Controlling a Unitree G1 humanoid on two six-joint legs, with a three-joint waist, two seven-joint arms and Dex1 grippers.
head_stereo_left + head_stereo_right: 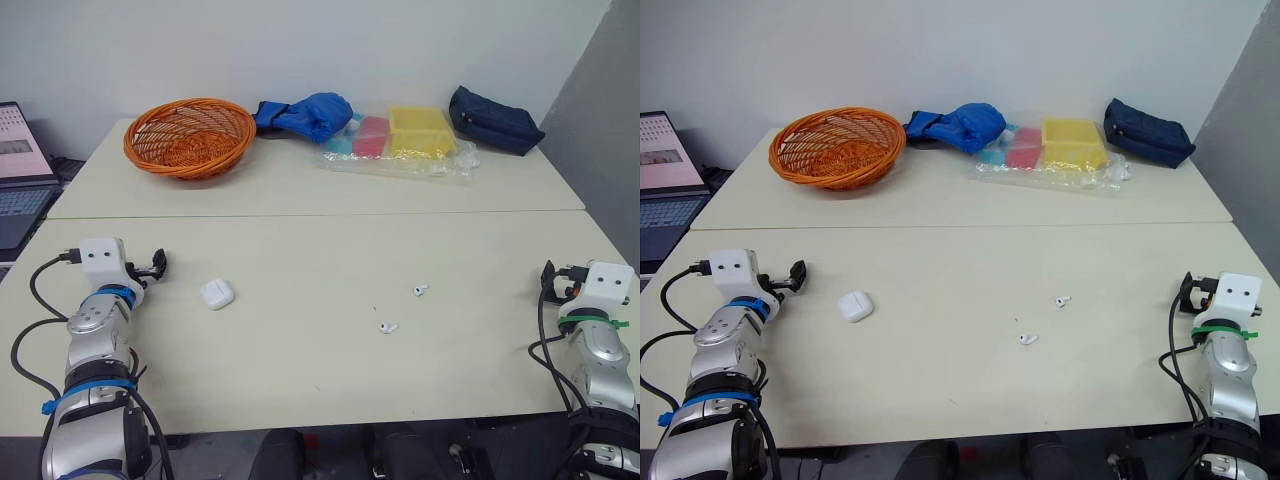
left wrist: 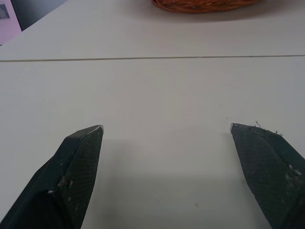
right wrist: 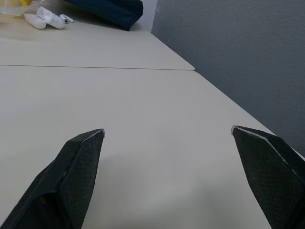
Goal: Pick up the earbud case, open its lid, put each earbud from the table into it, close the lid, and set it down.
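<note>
Left gripper and right gripper are hanging open and empty. Earbud case is lying near left, just beside the left gripper. It looks light, hard and probably slick, so pinching across its flat sides seems safest.

Left frame edge cuts off the laptop; screen content unreadable. Right of centre, upper earbud and lower earbud too small to tell which way the stems point. Left of centre, earbud case: lid seam too small to see. Left wrist view: basket cut by top edge. Right wrist view: navy pouch cut by top edge, white lumps upper left too blurred to identify. Both left fingers and right fingers run off the bottom edge. Items inside clear plastic bag partly veiled by wrap.
</note>
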